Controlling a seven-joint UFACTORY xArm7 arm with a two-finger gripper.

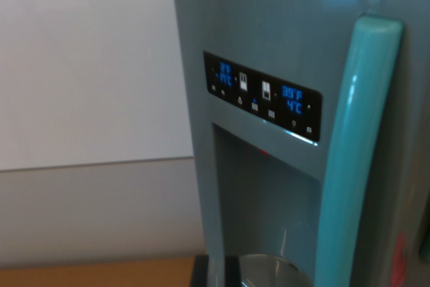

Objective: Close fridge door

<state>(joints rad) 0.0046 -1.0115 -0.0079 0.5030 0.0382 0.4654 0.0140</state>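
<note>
Only the claw's two black fingertips appear at the wrist view's bottom edge, so I cannot tell if it is released, clenched or grasping something. At the wrist view's right edge, low down, there is a small dark green shape and a blurred red spot near it, but both are too unclear to name.

The fridge door (282, 18) fills the wrist view's right half and stands very near to the camera. Its surface is grey-green and a little shiny, with a pale blue reflection close to the top edge. The door leans slightly in the picture, its left edge running from the top down to the bottom.

On the door, toward the wrist view's right, there is a long turquoise handle (349, 166). It begins with a rounded end near the top and goes down, slightly curved, to the bottom edge of the picture.

Just beside the handle, on the wrist view's left of it, there is a black control panel (262, 95) with blue numbers and small white symbols. Directly under the panel the door has a deep recess, the dispenser niche (265, 199). At the bottom of this niche a rounded metal part (269, 270) shines.

Behind the door, on the wrist view's left, a white wall (87, 58) is seen, with a grey band (94, 210) under it and a strip of brown wooden surface (94, 275) at the bottom edge.
</note>
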